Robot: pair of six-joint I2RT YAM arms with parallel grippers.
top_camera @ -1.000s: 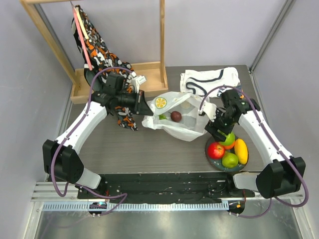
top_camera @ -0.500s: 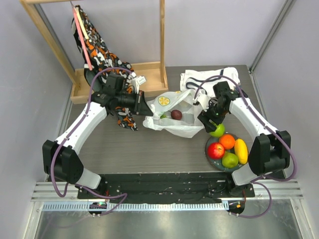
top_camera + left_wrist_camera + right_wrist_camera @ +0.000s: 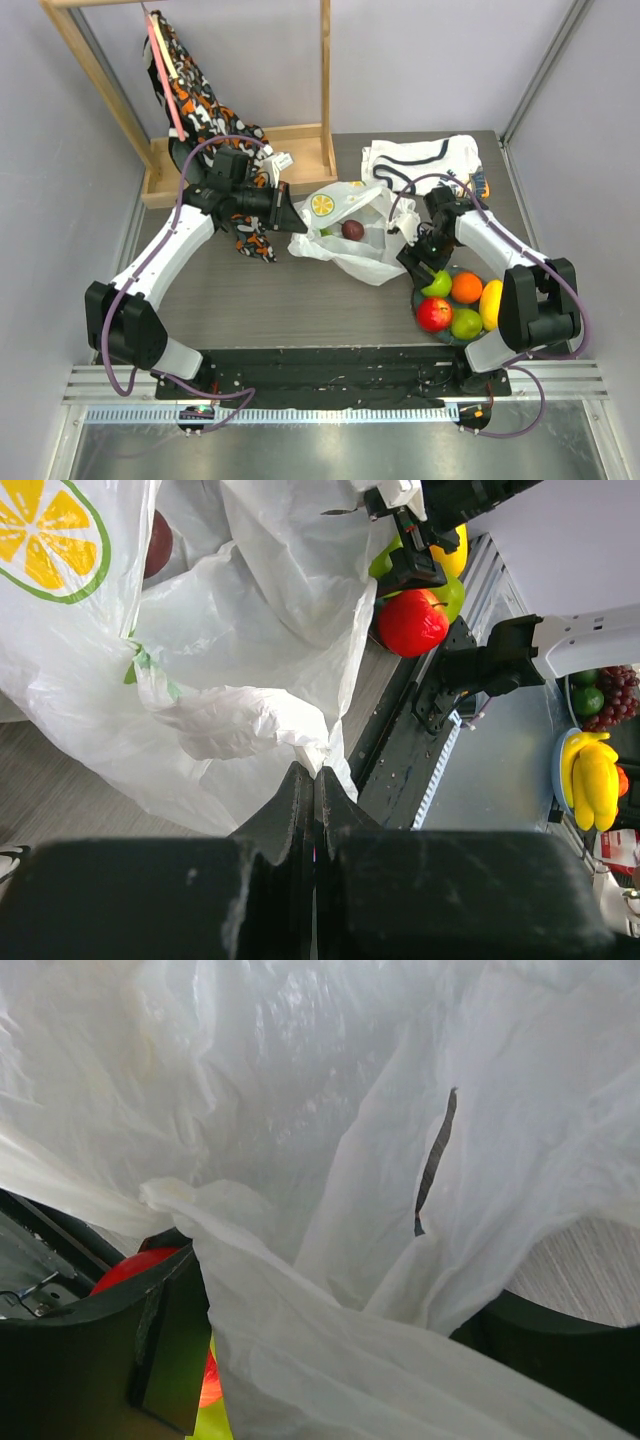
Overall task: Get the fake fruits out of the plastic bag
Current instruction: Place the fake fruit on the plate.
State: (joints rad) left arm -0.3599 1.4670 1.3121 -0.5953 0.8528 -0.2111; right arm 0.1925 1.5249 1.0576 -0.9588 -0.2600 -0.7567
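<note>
Plastic bag point(image 3: 355, 250), crinkly translucent white with a yellow-green citrus-slice print, spread over the middle of the grey tabletop point(image 3: 250, 300), its left edge pinched tight in the closed left end effector point(image 3: 297, 222) and its right edge draped between the wide-apart fingers point(image 3: 100, 1360) of the right end effector point(image 3: 420, 262), not clamped. Just right of the bag, a dark bowl point(image 3: 450, 338) of fake fruits: red apple point(image 3: 433, 314), two green apples point(image 3: 466, 323), orange point(image 3: 466, 287), yellow piece point(image 3: 491, 303). Inside the bag, seen through its open mouth, one dark plum point(image 3: 352, 230).
</note>
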